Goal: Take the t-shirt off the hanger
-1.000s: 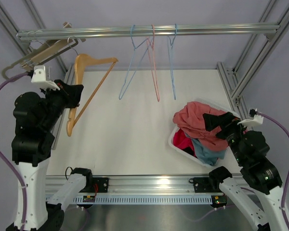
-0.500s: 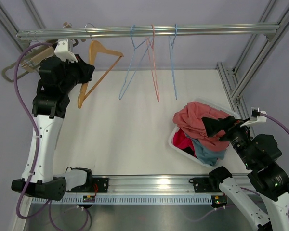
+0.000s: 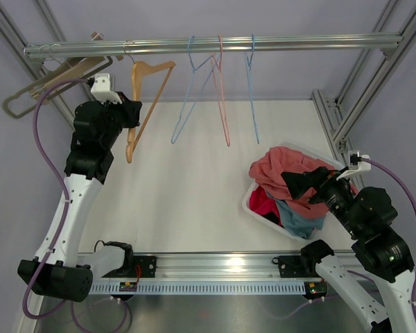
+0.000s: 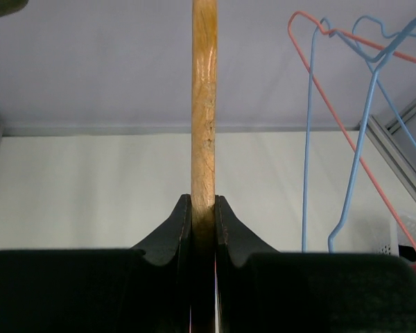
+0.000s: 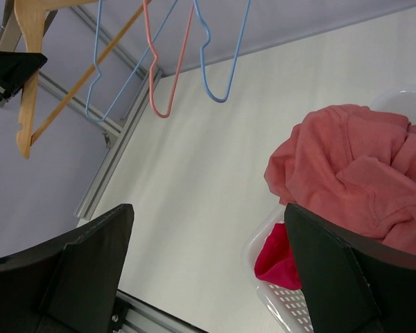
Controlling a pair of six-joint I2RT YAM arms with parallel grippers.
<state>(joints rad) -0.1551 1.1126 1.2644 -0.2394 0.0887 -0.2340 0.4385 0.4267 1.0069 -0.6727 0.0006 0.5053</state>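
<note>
At the upper left of the top view, left tool (image 4: pixel 203 208): clenched on the lower limb of the wooden hanger (image 4: pixel 202 104), pads flat on both sides, so the frame cannot swing while you steer it.
Hanger hook: up at the rail (image 3: pixel 263 44); you cannot tell from here whether it bears on the rail.
Hanger load: none; the wood is bare.
T-shirt (image 3: pixel 281 170): at right of centre, slumped on top of the pile in the basket (image 5: pixel 291 302), well apart from the hanger.
Right tool (image 5: pixel 208 222): released, jaws spread wide, hovering just beside the basket and holding nothing.
Judgement: the shirt looks already off; what is left to you is probably parking the hanger.
Wood: smooth, varnished, rounded in section, rigid enough for a firm pinch.
Shirt: salmon knit, soft, creased and folded over itself.
Basket: white plastic, perforated wall, also holding red and blue cloth.
Wire hangers (image 3: pixel 224 104): thin blue and pink loops hanging from mid-rail, empty.
Tabletop (image 3: pixel 194 187): matte white.
</note>
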